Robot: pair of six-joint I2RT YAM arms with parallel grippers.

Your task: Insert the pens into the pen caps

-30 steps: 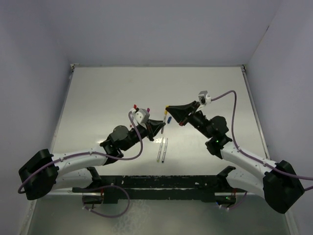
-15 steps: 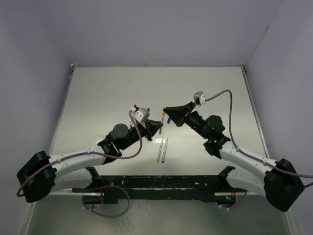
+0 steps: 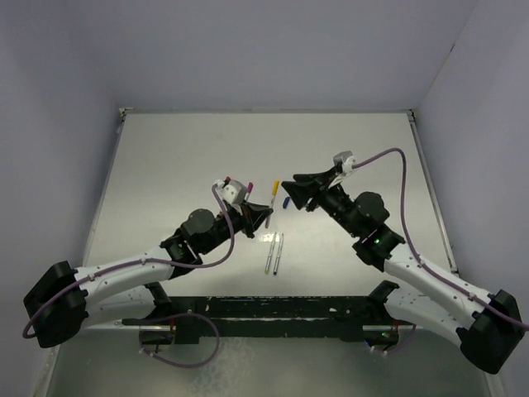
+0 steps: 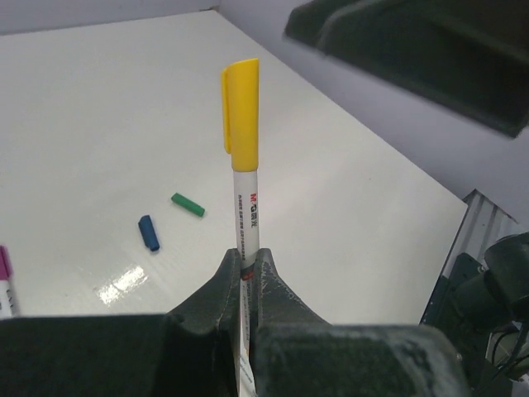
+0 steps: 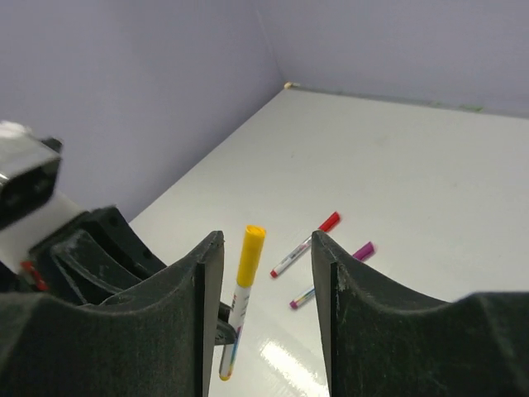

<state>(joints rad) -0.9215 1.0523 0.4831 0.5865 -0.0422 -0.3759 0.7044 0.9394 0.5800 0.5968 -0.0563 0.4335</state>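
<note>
1. here we are with the left gripper (image 4: 245,263) pinching the whitish barrel of a pen (image 4: 245,207), fingers pressed tight on it low down.
2. that pen stands upright, raised off the table (image 3: 182,157), and the yellow cap (image 4: 241,114) sits on its upper end.
3. across from it, the right gripper (image 5: 266,244) has its fingers spread wide and nothing between the pads.
4. through the right wrist camera we see the yellow-topped pen framed in the gap between those spread fingers, apart from both.
5. down on the table, a blue cap (image 4: 149,232) and a green cap (image 4: 188,204) lie near each other, both loose.
6. a red-capped pen (image 5: 304,246) and a purple-capped pen (image 5: 331,273) lie side by side beyond the left gripper.
7. from above, two more pens (image 3: 270,255) lie parallel and just beside each other, nearer the arm bases, between the two arms; we cannot tell their tip colours.
</note>
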